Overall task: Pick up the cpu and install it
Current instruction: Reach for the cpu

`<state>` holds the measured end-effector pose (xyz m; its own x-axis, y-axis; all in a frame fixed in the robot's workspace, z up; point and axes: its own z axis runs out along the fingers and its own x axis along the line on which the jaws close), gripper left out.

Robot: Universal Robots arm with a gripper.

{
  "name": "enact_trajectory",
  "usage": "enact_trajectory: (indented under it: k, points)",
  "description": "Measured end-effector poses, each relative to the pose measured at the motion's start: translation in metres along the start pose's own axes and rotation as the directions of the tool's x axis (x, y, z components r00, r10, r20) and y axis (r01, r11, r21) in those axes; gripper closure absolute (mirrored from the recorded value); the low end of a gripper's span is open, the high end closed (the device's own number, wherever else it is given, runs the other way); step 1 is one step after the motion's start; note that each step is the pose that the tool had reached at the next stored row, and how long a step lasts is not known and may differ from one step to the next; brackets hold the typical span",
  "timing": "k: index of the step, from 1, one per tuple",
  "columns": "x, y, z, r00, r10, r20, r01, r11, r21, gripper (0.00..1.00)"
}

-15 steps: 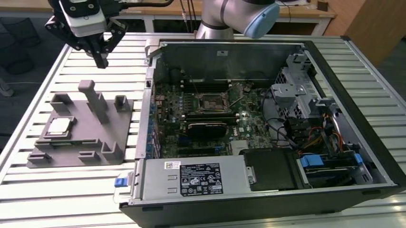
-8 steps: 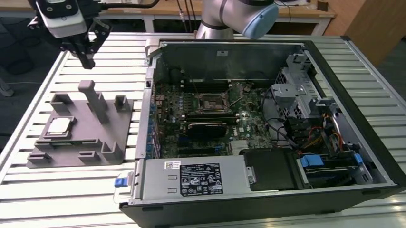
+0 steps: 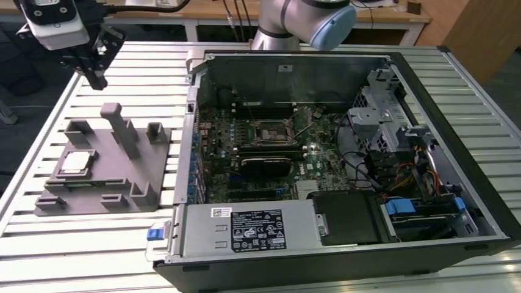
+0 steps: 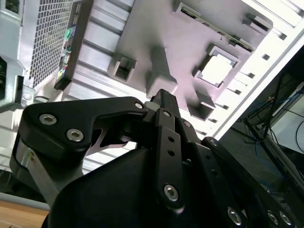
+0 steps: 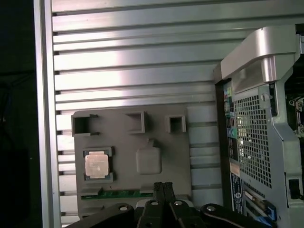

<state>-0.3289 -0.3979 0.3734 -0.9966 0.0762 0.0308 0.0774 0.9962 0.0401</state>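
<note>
While the cpu (image 3: 75,162) lies flat in its pocket on the grey tray (image 3: 122,183), the gripper (image 3: 96,82) hangs up above the tray with its jaws pressed together and nothing in them. The pick-up step looks not yet begun. I think grabbing the cpu calls for spread jaws lined up right over it.

The table (image 3: 122,55) has a slatted aluminium top. A grey fixture (image 3: 122,183) with upright posts (image 3: 111,116) lies on it toward the exterior view's left. Just beside it, not touching, an open computer case (image 3: 285,76) lies on its side. The opening exposes the motherboard (image 3: 244,125), a black finned block (image 3: 273,165), the power supply (image 3: 244,229), a drive cage (image 3: 382,116) and bundled cables (image 3: 399,177). In the first wrist view, the case's perforated rear panel (image 5: 254,137) faces the fixture.
</note>
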Motion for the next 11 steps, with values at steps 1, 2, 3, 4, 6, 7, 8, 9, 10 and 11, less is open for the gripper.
enact_trajectory:
  k: [1, 2, 3, 4, 6, 7, 8, 9, 10, 11]
  points:
    - [0.0032, -0.0002, 0.0004, 1.0, 0.0, 0.0, 0.0, 1.0, -0.0001, 0.89]
    - [0.0061, -0.0005, 0.0008, 1.0, 0.0, 0.0001, 0.0, 1.0, -0.0001, 0.89]
    - [0.009, -0.0007, 0.001, 1.0, 0.0, 0.0, 0.0, 1.0, 0.0, 0.89]
    - [0.0118, -0.0009, 0.0013, 1.0, 0.0, -0.0001, 0.0, 1.0, 0.0001, 0.89]
    - [0.0173, -0.0014, 0.002, 1.0, 0.0, 0.0, 0.0, 1.0, 0.0, 0.89]
    - [0.0204, -0.0017, 0.0024, 1.0, 0.0, 0.0, 0.0, 1.0, 0.0, 0.89]
    - [0.0236, -0.0019, 0.0028, 1.0, 0.0, 0.0, 0.0, 1.0, 0.0, 0.89]
    - [0.0268, -0.0022, 0.0032, 1.0, 0.0, 0.0, 0.0, 1.0, -0.0001, 0.89]
    - [0.0305, -0.0025, 0.0034, 1.0, 0.0, -0.0001, 0.0, 1.0, 0.0001, 0.89]
    - [0.0334, -0.0027, 0.0038, 1.0, 0.0, -0.0001, 0.0, 1.0, 0.0, 0.89]
